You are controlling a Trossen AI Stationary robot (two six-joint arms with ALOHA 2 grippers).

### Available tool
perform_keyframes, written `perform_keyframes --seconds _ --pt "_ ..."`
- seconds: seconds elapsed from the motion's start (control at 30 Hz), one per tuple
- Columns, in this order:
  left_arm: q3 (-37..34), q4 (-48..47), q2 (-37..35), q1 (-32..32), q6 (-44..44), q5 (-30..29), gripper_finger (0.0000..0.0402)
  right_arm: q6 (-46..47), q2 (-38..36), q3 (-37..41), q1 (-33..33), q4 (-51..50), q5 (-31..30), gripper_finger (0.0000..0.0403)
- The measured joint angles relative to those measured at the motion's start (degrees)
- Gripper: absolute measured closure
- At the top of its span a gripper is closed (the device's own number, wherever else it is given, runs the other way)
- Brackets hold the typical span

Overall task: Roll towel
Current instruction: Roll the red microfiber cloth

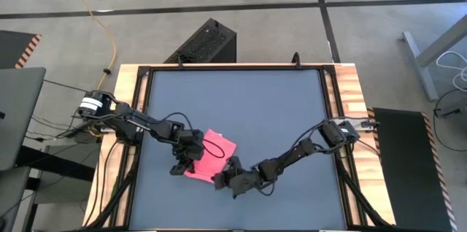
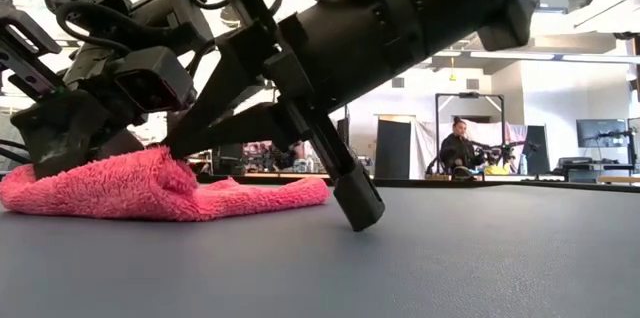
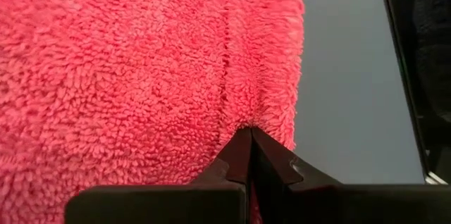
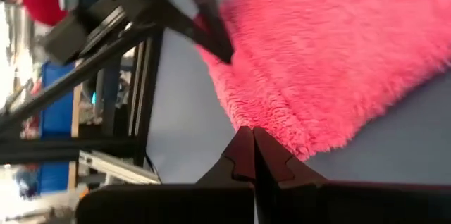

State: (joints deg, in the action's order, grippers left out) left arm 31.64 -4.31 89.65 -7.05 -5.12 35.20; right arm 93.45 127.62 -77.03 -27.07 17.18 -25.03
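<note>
So the towel [image 1: 213, 154] sits on the gray table [image 1: 241, 101] a bit toward 6 o'clock from center, one edge curled over. Left gripper [image 1: 191, 160] is at its 9 o'clock edge, fingers pinched together on the pile, and the right gripper [image 1: 222, 179] bites the 6 o'clock corner, tips closed on fabric too.

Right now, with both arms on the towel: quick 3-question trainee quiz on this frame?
1. True or false: the towel is already a tight roll.
2. Which gripper holds which towel edge: left gripper, right gripper?
3. Multiple choice: the table top is A) grey B) white C) green.

Key:
1. False. It lies mostly flat, with one edge bunched up in the low view.
2. The left one pinches the edge on the left arm's side; the right one pinches the near corner.
3. A.
</note>
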Motion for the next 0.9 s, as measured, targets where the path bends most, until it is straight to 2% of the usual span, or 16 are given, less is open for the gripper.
perform_keyframes --seconds 0.33,0.9 --pt "1.8 -2.6 0.0 0.0 -0.2 0.6 0.0401 7.7 0.1 -0.1 0.9 -7.7 7.3 0.0394" --pt "2.8 -1.4 0.0 0.2 1.9 3.8 0.0401 16.0 0.2 0.2 3.5 -10.8 10.7 0.0394"
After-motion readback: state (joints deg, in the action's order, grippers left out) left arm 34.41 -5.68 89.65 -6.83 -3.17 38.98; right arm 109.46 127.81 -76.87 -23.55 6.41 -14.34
